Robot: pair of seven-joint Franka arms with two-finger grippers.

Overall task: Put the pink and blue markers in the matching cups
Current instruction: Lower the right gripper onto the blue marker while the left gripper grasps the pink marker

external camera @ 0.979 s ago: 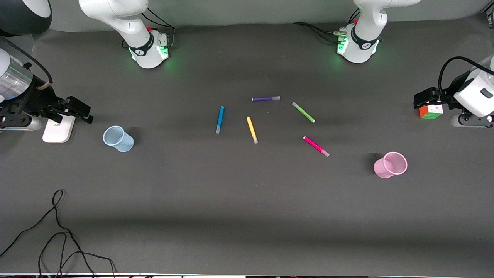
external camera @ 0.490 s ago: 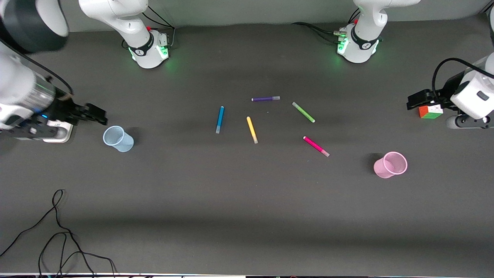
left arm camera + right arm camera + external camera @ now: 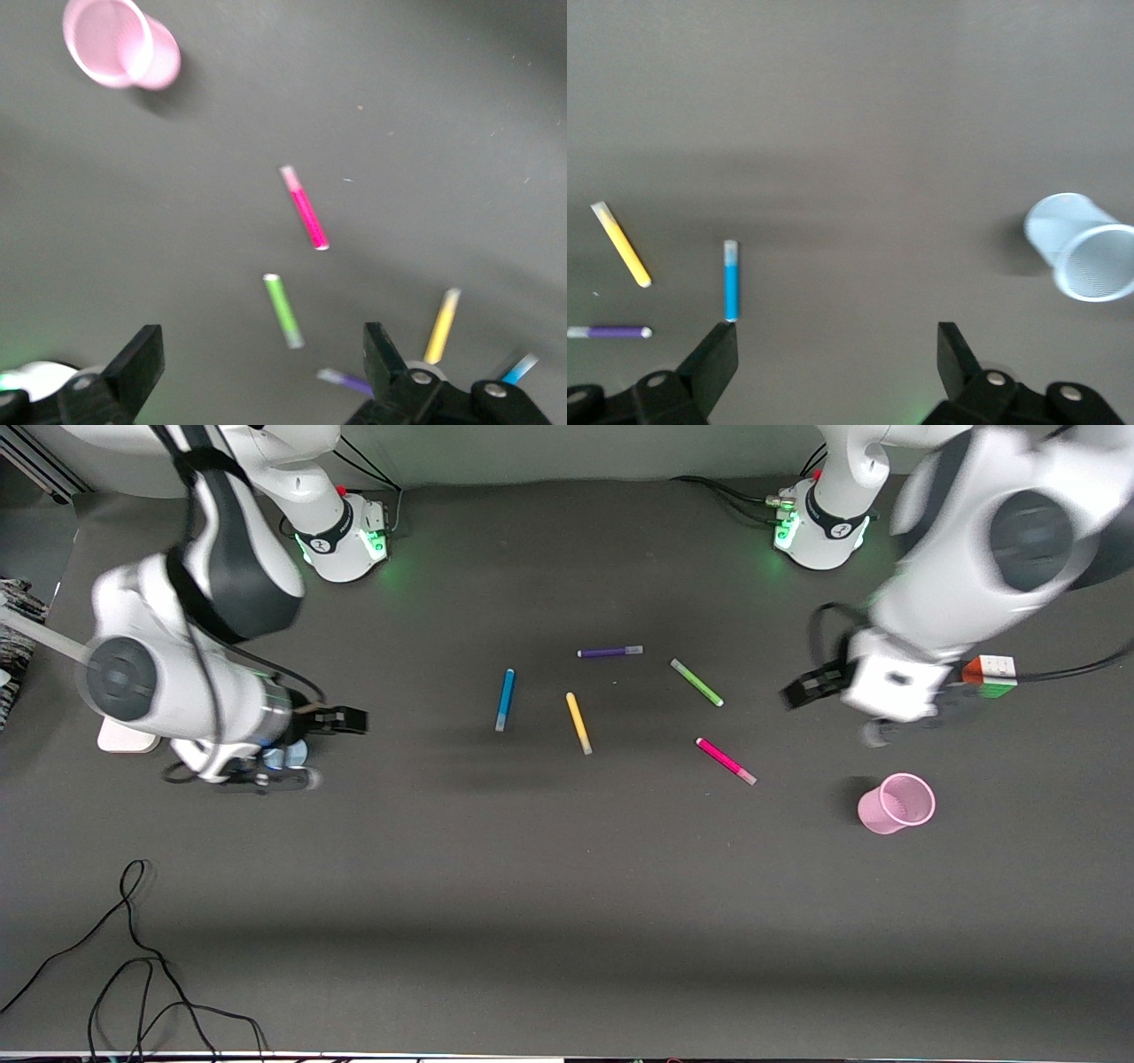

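The blue marker and the pink marker lie flat mid-table. The pink cup stands toward the left arm's end. The blue cup is mostly hidden under the right arm in the front view; it shows in the right wrist view. My right gripper is open and empty, over the table between the blue cup and the blue marker. My left gripper is open and empty, over the table beside the green marker, with the pink marker and the pink cup in its wrist view.
A yellow marker, a lime-green marker and a purple marker lie among the two task markers. A colour cube sits at the left arm's end, a white block at the right arm's end. A black cable lies near the front camera's edge.
Both arms have swung in from the table's ends toward the markers in the middle. The right arm now covers the blue cup in the front view. No marker or cup has moved.
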